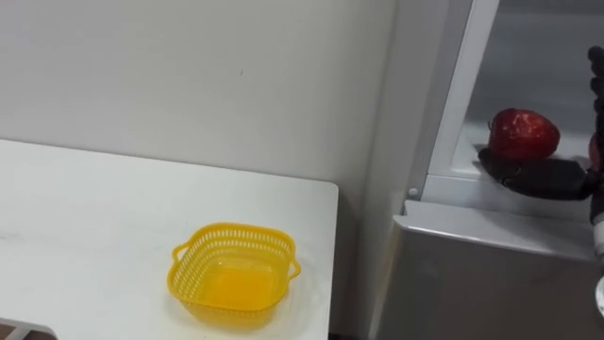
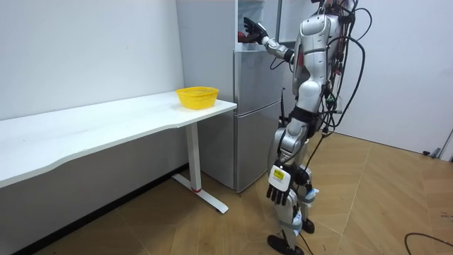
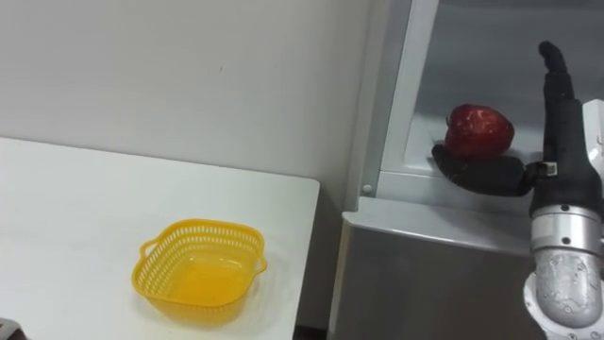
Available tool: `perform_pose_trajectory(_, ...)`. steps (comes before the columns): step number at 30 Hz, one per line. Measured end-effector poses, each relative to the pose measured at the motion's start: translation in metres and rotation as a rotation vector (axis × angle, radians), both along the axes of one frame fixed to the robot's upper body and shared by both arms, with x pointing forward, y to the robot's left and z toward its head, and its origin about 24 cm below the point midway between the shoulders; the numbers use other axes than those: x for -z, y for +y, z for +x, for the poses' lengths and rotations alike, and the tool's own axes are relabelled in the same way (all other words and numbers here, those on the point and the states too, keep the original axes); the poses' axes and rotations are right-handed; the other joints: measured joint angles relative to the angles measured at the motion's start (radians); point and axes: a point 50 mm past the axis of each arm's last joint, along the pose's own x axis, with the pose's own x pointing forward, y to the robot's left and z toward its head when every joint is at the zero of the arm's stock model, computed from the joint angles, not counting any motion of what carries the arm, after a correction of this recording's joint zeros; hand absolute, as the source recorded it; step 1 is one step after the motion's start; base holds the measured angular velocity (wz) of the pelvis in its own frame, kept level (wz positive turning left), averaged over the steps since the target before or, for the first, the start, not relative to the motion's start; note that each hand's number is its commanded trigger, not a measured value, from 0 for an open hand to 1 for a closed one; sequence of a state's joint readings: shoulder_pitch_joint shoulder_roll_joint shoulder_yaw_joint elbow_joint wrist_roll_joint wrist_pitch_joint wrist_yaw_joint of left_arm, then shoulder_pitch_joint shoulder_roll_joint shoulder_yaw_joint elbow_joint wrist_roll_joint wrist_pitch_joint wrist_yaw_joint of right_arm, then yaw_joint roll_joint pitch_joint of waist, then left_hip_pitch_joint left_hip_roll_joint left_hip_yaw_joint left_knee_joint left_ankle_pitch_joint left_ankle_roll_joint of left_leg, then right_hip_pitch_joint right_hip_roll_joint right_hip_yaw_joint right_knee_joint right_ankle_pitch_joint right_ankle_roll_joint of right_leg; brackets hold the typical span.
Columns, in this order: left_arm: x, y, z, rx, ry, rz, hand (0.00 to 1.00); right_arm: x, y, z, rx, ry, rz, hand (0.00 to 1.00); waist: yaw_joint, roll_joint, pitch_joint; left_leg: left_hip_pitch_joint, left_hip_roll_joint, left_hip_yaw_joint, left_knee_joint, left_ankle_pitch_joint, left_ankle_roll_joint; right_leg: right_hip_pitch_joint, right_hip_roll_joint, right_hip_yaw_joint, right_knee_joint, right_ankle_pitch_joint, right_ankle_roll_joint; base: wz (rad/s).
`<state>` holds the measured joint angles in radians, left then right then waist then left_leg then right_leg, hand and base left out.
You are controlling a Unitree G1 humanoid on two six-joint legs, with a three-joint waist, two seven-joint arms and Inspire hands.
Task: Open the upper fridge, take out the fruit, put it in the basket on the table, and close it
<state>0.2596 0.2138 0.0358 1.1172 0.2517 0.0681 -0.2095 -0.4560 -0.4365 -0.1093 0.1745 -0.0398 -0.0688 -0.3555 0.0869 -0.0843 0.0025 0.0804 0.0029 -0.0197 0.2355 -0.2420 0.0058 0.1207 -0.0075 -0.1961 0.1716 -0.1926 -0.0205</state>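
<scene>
White table (image 1: 94, 217) is closest, with a yellow mesh basket (image 1: 234, 228) sitting near its far right corner, nothing in it. The robot stands at the grey fridge (image 3: 425, 274) just past the table end. Its left hand (image 2: 279, 188) hangs by its thigh, fingers loose. The right hand (image 3: 559, 132) is up in the open upper compartment with its fingers (image 3: 552, 71) straight and pointing up, holding nothing, and its thumb stretched out low in front of the red apple (image 3: 479, 130). The apple's glossy, deep red with pale speckles, and sits at the front edge of the shelf. Can't tell if the thumb touches it.
</scene>
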Motion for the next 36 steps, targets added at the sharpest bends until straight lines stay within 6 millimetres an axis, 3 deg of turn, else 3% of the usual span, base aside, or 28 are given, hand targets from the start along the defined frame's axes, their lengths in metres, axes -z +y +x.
perform_pose_trajectory(3, 0.000, 0.001, 0.002, 0.003, -0.007, 0.002, 0.00, -0.004, -0.004, 0.003, 0.001, 0.001, 0.020, 0.00, 0.001, -0.007, 0.0035, -0.001, -0.001, -0.003, 0.000, 0.000, 0.000, 0.000, 0.000, -0.002, 0.000, 0.000, 0.000, 0.00)
perform_pose_trajectory(7, -0.001, 0.002, 0.002, 0.004, -0.007, 0.004, 0.00, -0.010, -0.005, 0.004, -0.009, -0.013, 0.026, 0.00, 0.002, -0.011, 0.0014, 0.000, -0.001, -0.010, 0.000, 0.000, 0.000, 0.002, 0.000, -0.007, 0.000, 0.000, 0.000, 0.02)
perform_pose_trajectory(21, -0.001, 0.002, 0.002, 0.007, 0.001, -0.012, 0.00, -0.002, -0.015, 0.007, -0.014, 0.063, 0.000, 0.00, 0.026, -0.014, 0.0018, -0.007, -0.001, -0.012, 0.000, 0.000, 0.000, -0.002, -0.001, -0.009, 0.001, 0.000, 0.000, 0.01)
perform_pose_trajectory(26, -0.002, 0.005, 0.002, 0.005, 0.013, -0.010, 0.00, -0.011, -0.011, 0.013, -0.061, 0.090, -0.039, 0.00, 0.027, -0.020, 0.0019, -0.006, -0.001, -0.011, 0.000, 0.000, 0.000, -0.002, 0.000, -0.005, -0.001, 0.000, 0.000, 0.00)
perform_pose_trajectory(33, -0.004, 0.010, 0.004, 0.005, 0.014, 0.003, 0.00, -0.005, -0.010, 0.025, -0.099, 0.191, -0.055, 0.00, 0.023, -0.031, 0.0014, 0.002, -0.001, -0.013, 0.000, 0.000, 0.000, 0.007, -0.001, -0.009, 0.000, 0.000, 0.000, 0.00)
perform_pose_trajectory(34, -0.004, 0.011, 0.005, 0.006, 0.013, 0.005, 0.00, -0.003, -0.011, 0.026, -0.105, 0.210, -0.053, 0.04, 0.022, -0.031, 0.0016, 0.002, -0.001, -0.013, 0.001, 0.000, 0.000, 0.009, -0.001, -0.009, 0.000, 0.000, 0.000, 0.00)
perform_pose_trajectory(35, -0.004, 0.011, 0.005, 0.005, 0.015, 0.006, 0.00, -0.003, -0.011, 0.027, -0.110, 0.217, -0.054, 0.20, 0.022, -0.031, 0.0017, 0.002, -0.001, -0.012, 0.001, 0.000, 0.000, 0.009, -0.001, -0.009, 0.000, 0.000, 0.000, 0.00)
perform_pose_trajectory(36, -0.004, 0.011, 0.005, 0.003, 0.019, 0.008, 0.00, -0.002, -0.011, 0.027, -0.122, 0.228, -0.053, 0.55, 0.021, -0.030, 0.0019, 0.002, 0.000, -0.013, 0.002, 0.000, 0.000, 0.010, -0.001, -0.009, 0.001, 0.000, 0.000, 0.00)
